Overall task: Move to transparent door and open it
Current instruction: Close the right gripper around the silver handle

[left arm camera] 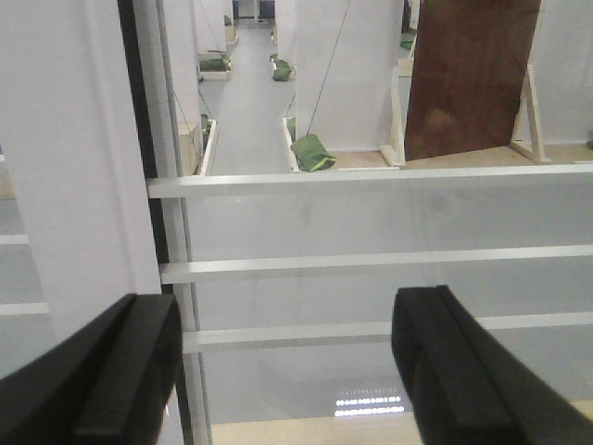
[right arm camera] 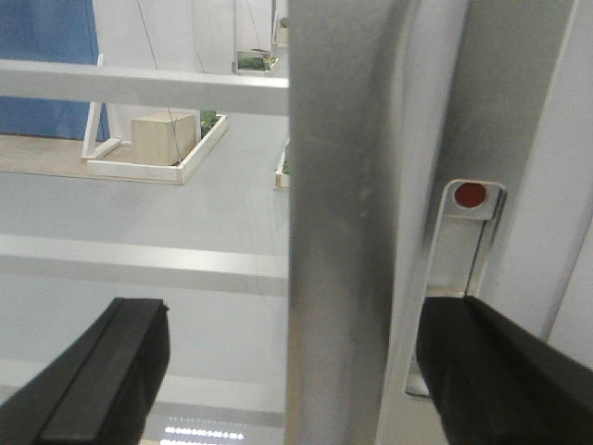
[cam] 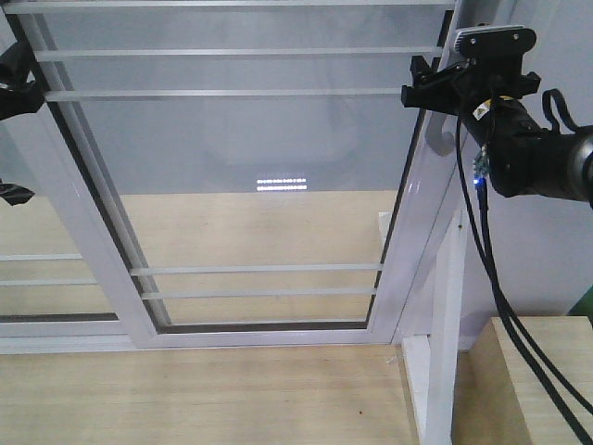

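In the front view, the transparent door [cam: 250,139] fills the middle. It is a tall glass panel in a white frame with thin white bars across it. Its grey handle [cam: 445,139] sits on the right edge, and the right tool [cam: 422,82] is up high, right by it. In the left wrist view, the left tool [left arm camera: 287,371] has its two black fingers [left arm camera: 120,380] wide apart, facing the door's bars. In the right wrist view, the right tool's fingers are apart too, and the grey handle stands between them, one finger on each side. A small red dot [right arm camera: 471,194] shows just beside the handle.
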Robot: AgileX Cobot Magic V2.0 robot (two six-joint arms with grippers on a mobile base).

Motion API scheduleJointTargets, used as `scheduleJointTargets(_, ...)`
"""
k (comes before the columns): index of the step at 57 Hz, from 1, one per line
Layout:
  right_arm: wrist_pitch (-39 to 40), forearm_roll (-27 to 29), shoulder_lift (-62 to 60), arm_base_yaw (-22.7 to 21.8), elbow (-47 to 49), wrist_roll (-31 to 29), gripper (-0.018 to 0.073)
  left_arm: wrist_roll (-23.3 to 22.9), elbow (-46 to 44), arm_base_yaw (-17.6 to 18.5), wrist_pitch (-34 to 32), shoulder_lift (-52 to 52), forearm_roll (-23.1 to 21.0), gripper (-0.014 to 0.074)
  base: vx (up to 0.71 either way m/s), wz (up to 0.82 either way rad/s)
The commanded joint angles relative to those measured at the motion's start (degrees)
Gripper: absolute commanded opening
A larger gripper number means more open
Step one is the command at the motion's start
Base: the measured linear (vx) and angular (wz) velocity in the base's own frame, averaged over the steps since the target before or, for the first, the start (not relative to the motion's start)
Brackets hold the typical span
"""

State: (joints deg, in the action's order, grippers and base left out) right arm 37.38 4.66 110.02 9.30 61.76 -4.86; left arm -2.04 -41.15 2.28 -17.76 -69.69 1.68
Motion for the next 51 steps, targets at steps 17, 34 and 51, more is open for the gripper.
scheduleJointTargets(17, 5.2, 0.2, -2.9, -2.0, 1.9, -1.9, 0.0489, -0.4, -2.0, 0.1, -4.6, 1.0, -0.5, 0.0578, 0.00, 0.00)
scheduleJointTargets(34, 5.4, -1.9, -2.9, -2.1, 1.9, -1.8, 0.0425, -0.4, -2.0, 0.1, -4.6, 1.0, -0.5, 0.0578, 0.00, 0.00)
scheduleJointTargets(51, 5.4, -2.4, -2.5, -4.4, 1.9, 1.8, 0.0363, -0.4, -2.0, 0.1, -4.5, 1.0, -0.5, 0.0578, 0.00, 0.00)
